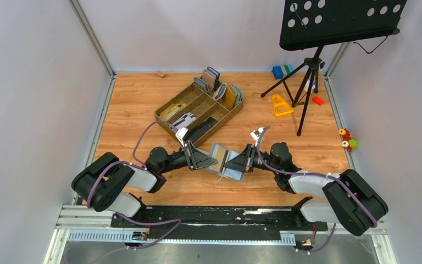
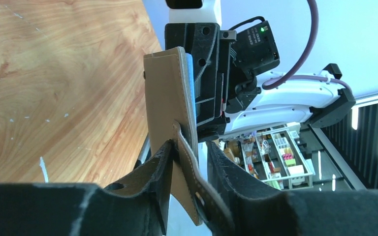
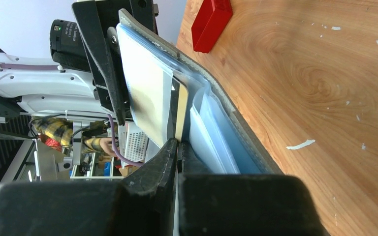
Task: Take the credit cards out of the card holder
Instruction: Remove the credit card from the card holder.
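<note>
Right wrist: right tool (image 3: 178, 147) pinches open card holder (image 3: 211, 129).

Grey card holder (image 1: 228, 161), light blue inside, brown tray (image 1: 171, 111)

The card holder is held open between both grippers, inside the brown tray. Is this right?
Not quite. The card holder is held open between the left gripper and the right gripper, but not inside the tray. It is over the wooden table, nearer the arms than the tray. The top view shows this.
</note>
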